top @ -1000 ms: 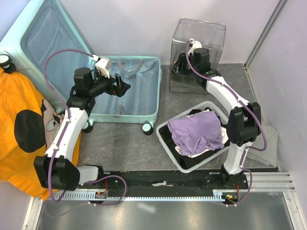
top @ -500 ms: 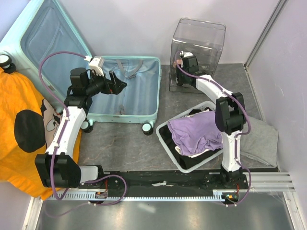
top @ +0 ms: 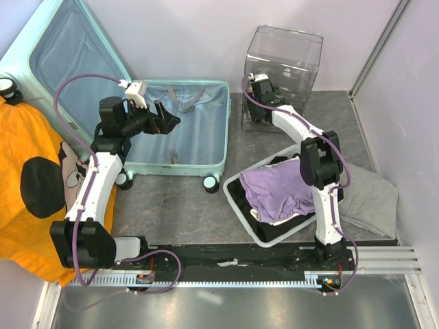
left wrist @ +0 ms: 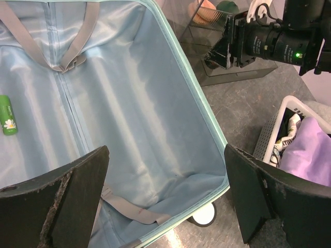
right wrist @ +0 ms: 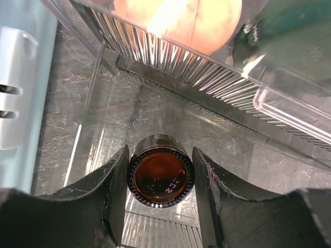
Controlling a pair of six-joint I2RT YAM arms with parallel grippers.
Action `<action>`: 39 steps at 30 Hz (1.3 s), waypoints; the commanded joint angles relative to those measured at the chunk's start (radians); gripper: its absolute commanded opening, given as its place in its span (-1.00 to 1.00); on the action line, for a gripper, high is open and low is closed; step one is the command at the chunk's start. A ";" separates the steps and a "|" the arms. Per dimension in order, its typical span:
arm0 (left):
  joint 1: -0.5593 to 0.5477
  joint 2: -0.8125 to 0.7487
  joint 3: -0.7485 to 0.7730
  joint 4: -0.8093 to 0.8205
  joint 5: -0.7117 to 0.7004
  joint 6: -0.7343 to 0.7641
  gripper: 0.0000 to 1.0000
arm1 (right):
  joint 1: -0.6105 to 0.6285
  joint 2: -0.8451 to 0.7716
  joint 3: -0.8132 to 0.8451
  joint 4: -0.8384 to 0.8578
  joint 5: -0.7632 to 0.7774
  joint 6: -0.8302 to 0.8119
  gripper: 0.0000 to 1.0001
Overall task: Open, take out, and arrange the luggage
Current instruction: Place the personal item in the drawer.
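The mint luggage (top: pixel 180 156) lies open with its lid (top: pixel 65 51) leaning up at the back left. Its pale blue lining (left wrist: pixel 129 98) holds grey straps and a small green tube (left wrist: pixel 7 117). My left gripper (top: pixel 170 120) hovers over the suitcase's base, and in the left wrist view the left gripper (left wrist: pixel 165 155) stands wide open with nothing in it. My right gripper (top: pixel 256 91) reaches into the left side of the clear box (top: pixel 291 48). In the right wrist view the right gripper (right wrist: pixel 161 157) is shut on a brown bottle (right wrist: pixel 161 178), seen end-on.
A white mesh basket (top: pixel 235 195) with a purple cloth (top: pixel 278 186) stands right of the luggage's wheel (top: pixel 211 183). An orange cloth (top: pixel 27 137) lies at the left and a grey cloth (top: pixel 376 199) at the right. An orange object (right wrist: pixel 178 18) shows beyond the box wall.
My right gripper has moved down inside the clear box, still holding the bottle. My left gripper has shifted slightly back and left over the suitcase, staying open.
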 commanded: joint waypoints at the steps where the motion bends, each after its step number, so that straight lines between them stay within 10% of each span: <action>1: 0.008 -0.008 0.003 0.041 0.000 -0.030 0.99 | -0.007 0.029 0.064 -0.024 0.035 -0.008 -0.79; 18: 0.009 -0.011 0.000 0.044 0.020 -0.017 0.99 | -0.005 0.016 0.082 -0.036 0.021 0.002 0.32; 28: 0.009 -0.009 -0.017 0.038 -0.078 0.026 0.97 | -0.007 -0.125 -0.013 0.039 -0.052 0.031 0.39; 39: -0.038 0.193 0.167 -0.148 -0.433 0.105 0.64 | -0.001 -0.598 -0.471 0.448 -0.288 0.120 0.39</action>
